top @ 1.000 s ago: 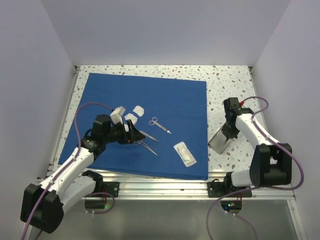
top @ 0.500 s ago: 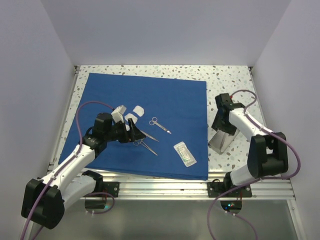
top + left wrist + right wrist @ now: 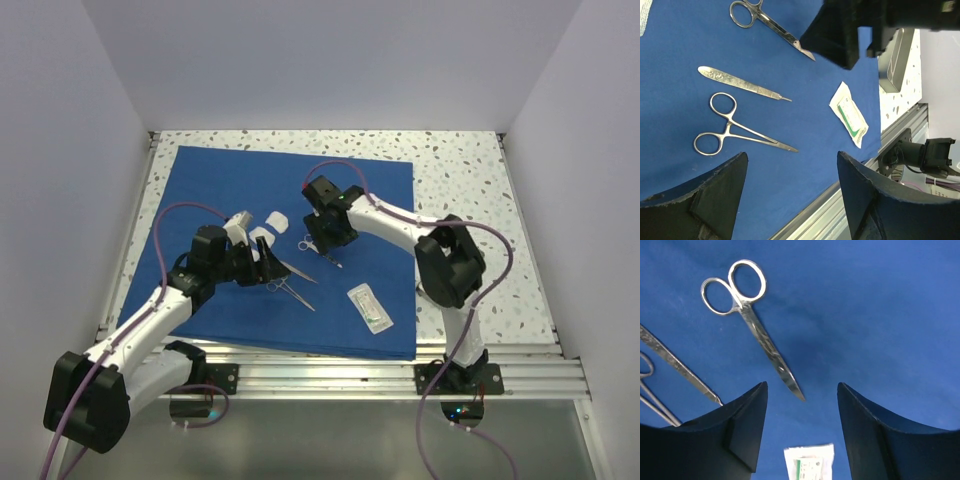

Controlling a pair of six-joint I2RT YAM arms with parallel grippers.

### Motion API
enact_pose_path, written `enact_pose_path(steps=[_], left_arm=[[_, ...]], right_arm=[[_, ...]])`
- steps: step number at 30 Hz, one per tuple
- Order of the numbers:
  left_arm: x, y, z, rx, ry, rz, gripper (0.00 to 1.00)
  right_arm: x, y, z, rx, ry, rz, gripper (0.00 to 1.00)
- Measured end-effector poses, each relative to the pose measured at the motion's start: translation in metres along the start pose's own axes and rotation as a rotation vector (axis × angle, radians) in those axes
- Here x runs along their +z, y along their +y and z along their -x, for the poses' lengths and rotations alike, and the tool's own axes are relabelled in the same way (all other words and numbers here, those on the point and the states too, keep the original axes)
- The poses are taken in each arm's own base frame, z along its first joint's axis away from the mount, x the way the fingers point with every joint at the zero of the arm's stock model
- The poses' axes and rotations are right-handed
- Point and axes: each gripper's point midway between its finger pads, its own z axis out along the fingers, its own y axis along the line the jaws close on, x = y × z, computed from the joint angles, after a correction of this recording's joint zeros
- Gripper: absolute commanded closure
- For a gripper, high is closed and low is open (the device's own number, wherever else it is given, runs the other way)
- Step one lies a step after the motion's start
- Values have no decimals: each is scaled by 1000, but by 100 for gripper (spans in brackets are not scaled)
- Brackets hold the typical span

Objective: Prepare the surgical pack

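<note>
- Here, the right pincer (image 3: pixel 801 390) hangs spread and empty just above the scissors (image 3: pixel 752 325), which lie on the blue drape (image 3: pixel 350 190).
- The left pincer (image 3: pixel 790 160), spread wide, hovers over the ring-handled forceps (image 3: pixel 725 132).
- The clear packet (image 3: pixel 370 308) lies near the drape's front edge.
- The gauze squares (image 3: pixel 277 220) sit beside the left pincer.

The right arm swung way over from the right side of the table, where the right gripper (image 3: pixel 801 387) had been pinched shut at the tilted silver tray (image 3: pixel 897 60). It ended up over the blue drape (image 3: pixel 220 190), jaws now spread, hanging just above the scissors (image 3: pixel 766 342). The tray got left behind at the drape's edge.
</note>
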Motion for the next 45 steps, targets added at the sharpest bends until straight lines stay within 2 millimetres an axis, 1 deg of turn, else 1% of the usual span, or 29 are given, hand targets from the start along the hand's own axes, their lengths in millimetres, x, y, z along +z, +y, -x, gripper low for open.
enact_pose_path(steps=[2, 4, 5, 6, 9, 15, 19, 21, 22, 23, 24, 26, 28, 29, 32, 35, 37, 40, 43, 45], left_arm=[[0, 2, 0, -4, -2, 10, 25], [1, 4, 0, -7, -4, 23, 25], [1, 5, 1, -7, -7, 28, 25], [1, 6, 1, -7, -10, 32, 25], [1, 7, 2, -9, -13, 40, 25], [-1, 9, 2, -10, -21, 54, 25], [-1, 9, 3, -7, -26, 53, 26], [-1, 9, 3, -9, -26, 53, 27], [-1, 9, 3, -12, -26, 54, 27], [0, 10, 3, -18, -25, 58, 27], [1, 11, 3, -25, -25, 64, 28], [6, 18, 1, -58, -13, 92, 29], [10, 26, -3, -100, 9, 134, 35], [13, 31, -4, -129, 18, 159, 36], [20, 39, -5, -195, 41, 246, 36], [24, 37, -4, -220, 36, 335, 35], [25, 28, -3, -224, 26, 381, 35], [31, 15, -5, -249, 20, 455, 32], [41, 8, -15, -273, 52, 585, 30], [54, 1, -24, -278, 84, 661, 30]], right_arm=[[14, 10, -8, -30, 49, 33, 43], [20, 17, -9, -45, 74, 65, 49], [21, 18, -9, -47, 75, 70, 49], [22, 20, -6, -53, 73, 78, 53], [24, 24, -1, -60, 66, 97, 57], [34, 25, -7, -77, 89, 95, 60], [36, 26, -9, -84, 93, 94, 59], [36, 26, -9, -83, 92, 95, 53], [37, 26, -9, -80, 91, 95, 50], [37, 26, -10, -77, 89, 95, 44], [37, 25, -11, -71, 89, 91, 41], [33, 23, -11, -58, 85, 78, 35], [24, 15, -6, -31, 60, 36, 34], [17, 11, -2, -14, 43, 11, 34], [-7, -5, 5, 48, -14, -54, 34], [-34, -23, 2, 108, -56, -96, 34], [-48, -33, -5, 140, -77, -114, 34], [-61, -47, -22, 168, -80, -136, 35], [-67, -55, -39, 176, -71, -153, 35], [-69, -60, -52, 179, -59, -158, 35]])
